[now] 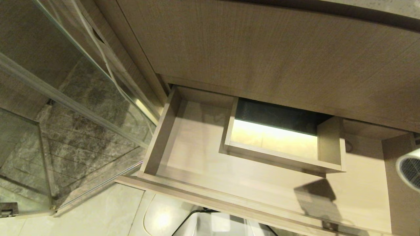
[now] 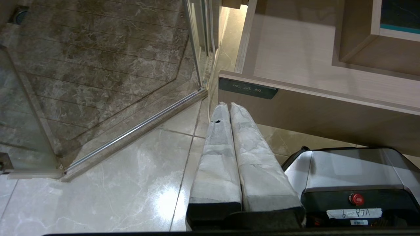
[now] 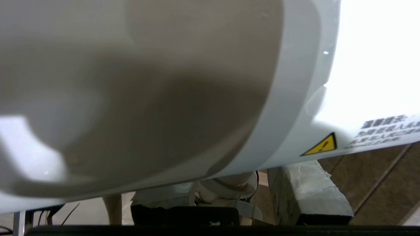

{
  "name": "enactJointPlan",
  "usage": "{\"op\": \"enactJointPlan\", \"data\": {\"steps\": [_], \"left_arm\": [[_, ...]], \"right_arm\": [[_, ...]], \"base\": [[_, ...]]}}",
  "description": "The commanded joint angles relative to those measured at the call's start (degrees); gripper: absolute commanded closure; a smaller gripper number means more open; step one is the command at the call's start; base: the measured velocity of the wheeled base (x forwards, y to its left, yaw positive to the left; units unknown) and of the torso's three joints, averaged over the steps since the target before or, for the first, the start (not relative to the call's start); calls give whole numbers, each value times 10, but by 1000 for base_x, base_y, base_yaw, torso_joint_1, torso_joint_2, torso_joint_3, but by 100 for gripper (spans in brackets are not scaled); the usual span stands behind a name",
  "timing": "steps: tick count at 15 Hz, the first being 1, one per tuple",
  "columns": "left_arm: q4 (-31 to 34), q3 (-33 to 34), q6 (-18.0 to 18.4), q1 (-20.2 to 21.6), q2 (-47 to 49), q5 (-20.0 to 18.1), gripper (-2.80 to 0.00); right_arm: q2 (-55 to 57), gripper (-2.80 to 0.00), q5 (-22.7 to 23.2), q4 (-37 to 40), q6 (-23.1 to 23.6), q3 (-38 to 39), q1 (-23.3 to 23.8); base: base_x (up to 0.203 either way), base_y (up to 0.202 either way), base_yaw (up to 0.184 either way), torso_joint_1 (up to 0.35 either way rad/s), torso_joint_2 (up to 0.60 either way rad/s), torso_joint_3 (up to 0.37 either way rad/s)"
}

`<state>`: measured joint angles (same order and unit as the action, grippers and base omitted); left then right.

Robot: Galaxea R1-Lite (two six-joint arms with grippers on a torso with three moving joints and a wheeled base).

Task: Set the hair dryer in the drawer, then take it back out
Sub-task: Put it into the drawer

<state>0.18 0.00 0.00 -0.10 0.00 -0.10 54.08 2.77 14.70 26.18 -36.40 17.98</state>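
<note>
The drawer (image 1: 183, 170) stood pulled out under the tall wood panel (image 1: 279, 55), its floor bare around the box-shaped cut-out (image 1: 279, 144). The hair dryer (image 1: 408, 168) hung at the drawer's right end, only its grey mesh grille in the head view. The right gripper (image 3: 249, 193) was clamped on the dryer's handle. The left gripper (image 2: 233, 108), fingers pressed together, pointed at the drawer's black plate (image 2: 247, 88).
</note>
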Motion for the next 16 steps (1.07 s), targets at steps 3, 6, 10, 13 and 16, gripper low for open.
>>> {"op": "enactJointPlan", "data": {"steps": [3,6,10,13,16], "left_arm": [[0,1,0,0,0,0,0],[0,1,0,0,0,0,0],[0,1,0,0,0,0,0],[0,1,0,0,0,0,0],[0,1,0,0,0,0,0]], "right_arm": [[141,0,-19,2,-4,-78,46],[127,0,-18,-5,-4,-73,46],[118,0,-58,-5,-3,-55,43],[115,0,-59,-4,-3,-54,43],[110,0,-62,-5,-3,-47,43]], "base": [[0,0,0,0,0,0],[0,0,0,0,0,0],[0,0,0,0,0,0],[6,4,-100,2,-2,6],[0,7,-180,5,3,-2]]}}
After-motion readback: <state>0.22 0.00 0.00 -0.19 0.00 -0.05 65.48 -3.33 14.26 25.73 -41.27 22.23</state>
